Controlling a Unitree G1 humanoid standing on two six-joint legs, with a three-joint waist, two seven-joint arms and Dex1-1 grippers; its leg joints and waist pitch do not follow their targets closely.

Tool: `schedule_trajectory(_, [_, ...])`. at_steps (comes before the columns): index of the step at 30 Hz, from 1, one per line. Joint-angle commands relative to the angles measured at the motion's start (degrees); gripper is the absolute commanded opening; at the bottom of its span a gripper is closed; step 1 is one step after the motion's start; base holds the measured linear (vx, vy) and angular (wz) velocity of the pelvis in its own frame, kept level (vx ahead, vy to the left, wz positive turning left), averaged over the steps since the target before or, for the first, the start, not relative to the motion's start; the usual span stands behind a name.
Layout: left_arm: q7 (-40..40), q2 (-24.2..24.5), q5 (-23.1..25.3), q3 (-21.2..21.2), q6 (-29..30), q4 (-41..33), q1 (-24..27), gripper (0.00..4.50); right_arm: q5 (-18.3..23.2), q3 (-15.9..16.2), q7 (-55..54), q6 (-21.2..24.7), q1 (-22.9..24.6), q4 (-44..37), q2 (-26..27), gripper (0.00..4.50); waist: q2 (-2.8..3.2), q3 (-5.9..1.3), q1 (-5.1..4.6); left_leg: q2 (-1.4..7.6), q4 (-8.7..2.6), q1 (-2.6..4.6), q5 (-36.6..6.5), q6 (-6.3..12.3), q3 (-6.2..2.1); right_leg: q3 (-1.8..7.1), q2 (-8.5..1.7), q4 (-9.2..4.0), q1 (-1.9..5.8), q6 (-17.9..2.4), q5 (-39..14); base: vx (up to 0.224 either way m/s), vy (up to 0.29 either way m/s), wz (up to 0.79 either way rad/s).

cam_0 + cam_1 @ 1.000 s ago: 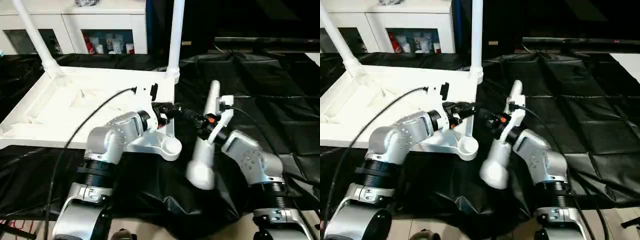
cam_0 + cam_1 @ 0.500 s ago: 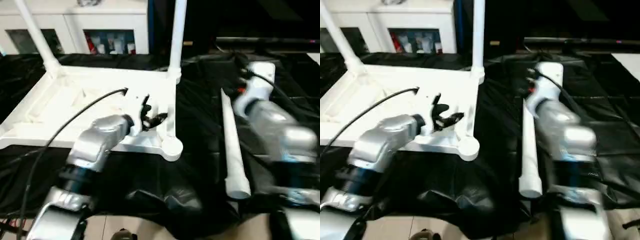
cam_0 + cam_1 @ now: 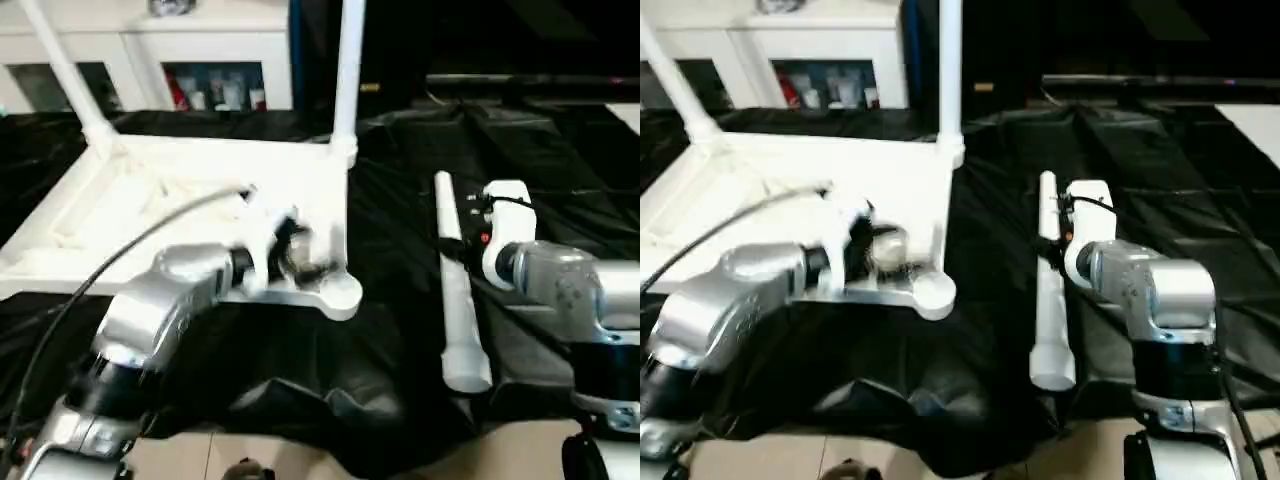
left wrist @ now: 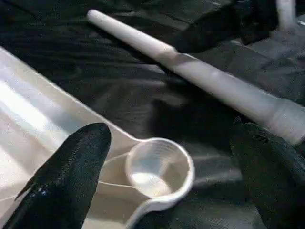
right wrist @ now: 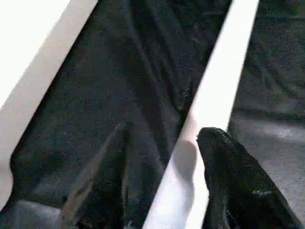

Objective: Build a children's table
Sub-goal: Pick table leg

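Note:
The white tabletop (image 3: 150,200) lies upside down on black cloth, with two legs (image 3: 350,70) standing in its far corner sockets. A third white leg (image 3: 455,290) lies flat on the cloth to its right. My left gripper (image 4: 169,131) is open above the empty near-right corner socket (image 4: 159,167), one finger on each side of it. My right gripper (image 5: 166,130) is open astride the lying leg (image 5: 214,95); one black finger (image 5: 238,186) touches the tube and the other stands clear of it.
A white cabinet (image 3: 150,60) with glass doors stands behind the tabletop. Black cloth (image 3: 560,140) covers the work surface and bunches in folds near the front edge (image 3: 330,410). A black cable (image 3: 150,230) runs over my left forearm.
The leg, held up tilted a second ago, now lies flat on the cloth. My right arm has let go and drawn back beside it. My left gripper has moved over the near-right socket.

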Motion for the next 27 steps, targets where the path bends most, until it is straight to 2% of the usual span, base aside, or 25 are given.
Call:
schedule_trajectory(1, [0.02,0.03,-0.14,-0.09,0.65,-1.16,0.2,4.5,-0.26,-0.03,-0.98,1.42,-0.48,-1.46,-0.51,2.75,-0.35,-4.45,-0.18,0.24,-3.67,0.95,-9.94,-2.63,0.15,2.44,-3.1,-4.31,3.24,-7.11,-15.07,0.0,0.0,0.0])
schedule_trajectory(5, [0.23,0.09,0.05,-0.21,1.11,-1.73,0.51,4.5,-0.61,0.87,-0.56,3.65,-0.5,-2.13,-1.49,3.01,-0.36,-4.51,-0.15,0.22,-3.63,0.94,-9.34,-2.76,0.1,2.48,-3.12,-4.31,3.31,-6.25,-15.52,0.0,0.0,0.0])
schedule_trajectory(6, [-0.13,0.34,-0.1,-0.36,1.41,-2.24,0.66,4.5,-0.65,1.6,-0.01,3.96,0.02,-2.13,-1.91,3.19,-0.49,-4.53,-0.18,0.23,-3.6,0.9,-9.04,-2.66,0.13,2.5,-3.11,-4.3,3.31,-6.19,-15.16,0.0,0.0,0.0])
schedule_trajectory(10, [-0.87,1.07,-0.5,-0.82,1.93,-3.23,0.89,4.5,-0.66,2.88,0.95,3.92,1.15,-1.38,-2.37,3.41,-0.5,-4.53,-0.15,0.2,-3.53,0.82,-8.55,-2.52,0.16,2.5,-3.11,-4.23,3.33,-6.25,-14.9,0.0,0.0,0.0])
schedule_trajectory(18, [0.08,0.65,0.59,-0.88,1.37,-2.91,0.58,4.5,2.48,0.98,2.72,7.3,3.11,1.75,-0.08,3.41,-0.53,-4.58,-0.14,0.22,-3.51,0.81,-8.7,-2.23,0.13,2.45,-3.13,-4.35,3.32,-6.12,-15.81,0.0,0.0,0.0])
schedule_trajectory(27, [-0.19,0.93,0.72,-1.16,1.19,-3.22,0.79,4.5,2.26,0.53,3.92,6.31,4.52,4.37,-0.08,2.62,-0.53,-4.68,-0.06,0.21,-3.45,0.78,-8.15,-2.39,0.12,2.45,-3.15,-4.21,3.43,-6.39,-14.84,0.0,0.0,0.0])
